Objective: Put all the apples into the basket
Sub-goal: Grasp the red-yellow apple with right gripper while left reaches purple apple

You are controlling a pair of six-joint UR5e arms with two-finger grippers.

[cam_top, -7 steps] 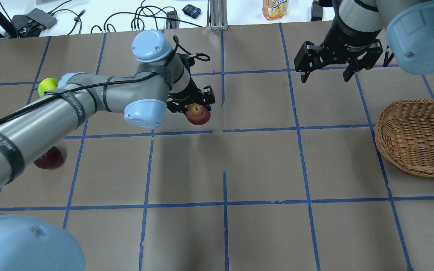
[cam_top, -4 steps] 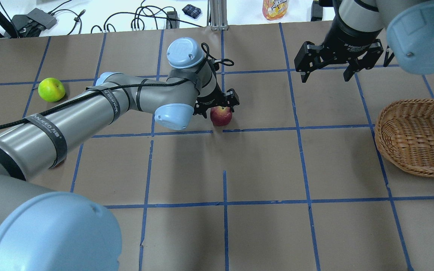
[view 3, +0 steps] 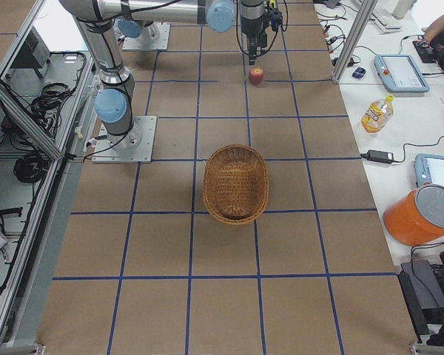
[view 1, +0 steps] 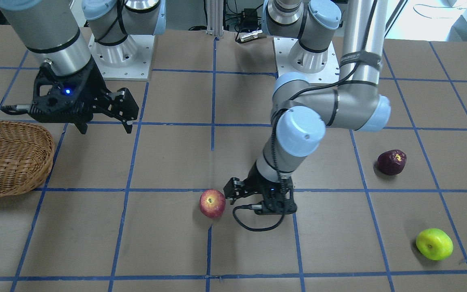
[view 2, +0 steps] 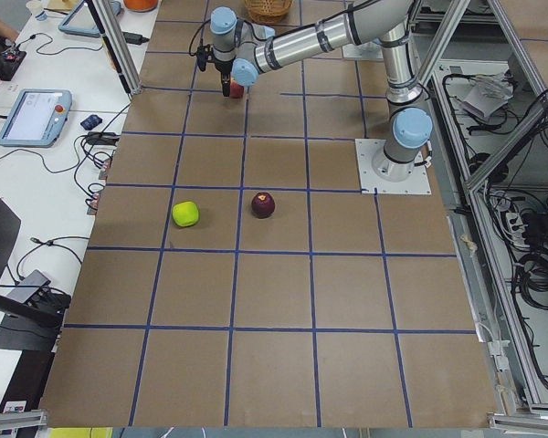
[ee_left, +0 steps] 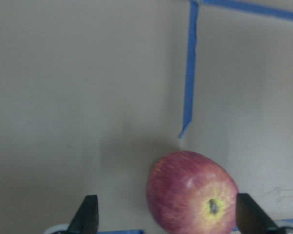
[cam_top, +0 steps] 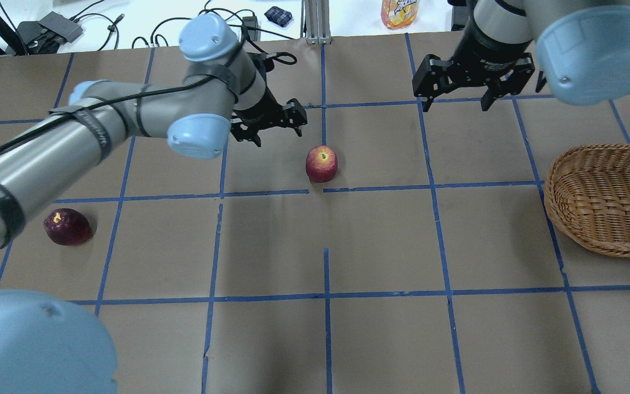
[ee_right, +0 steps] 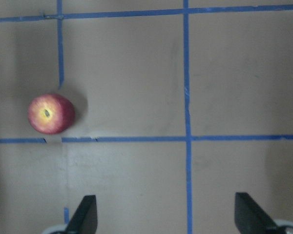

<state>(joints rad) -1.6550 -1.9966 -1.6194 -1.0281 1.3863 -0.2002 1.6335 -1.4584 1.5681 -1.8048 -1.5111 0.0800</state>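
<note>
The red apple (cam_top: 321, 163) lies on the brown paper near the table's middle, by itself; it also shows in the front view (view 1: 212, 203) and in both wrist views (ee_left: 193, 192) (ee_right: 51, 113). My left gripper (cam_top: 271, 131) is open and empty, just up and to the left of it. The dark maroon apple (cam_top: 67, 226) lies at the left. The green apple (view 1: 434, 243) is hidden under my left arm in the overhead view. The wicker basket (cam_top: 605, 200) sits at the right edge and holds nothing. My right gripper (cam_top: 454, 105) is open and empty, above the table at the far right.
A juice bottle (cam_top: 400, 12), cables and small devices lie on the white bench beyond the table's far edge. Blue tape lines mark a grid on the paper. My left arm (cam_top: 101, 131) stretches across the left half of the table.
My left gripper carried the red apple rightward, let it go on the table and drew back to the left and away. My right gripper moved slightly left.
</note>
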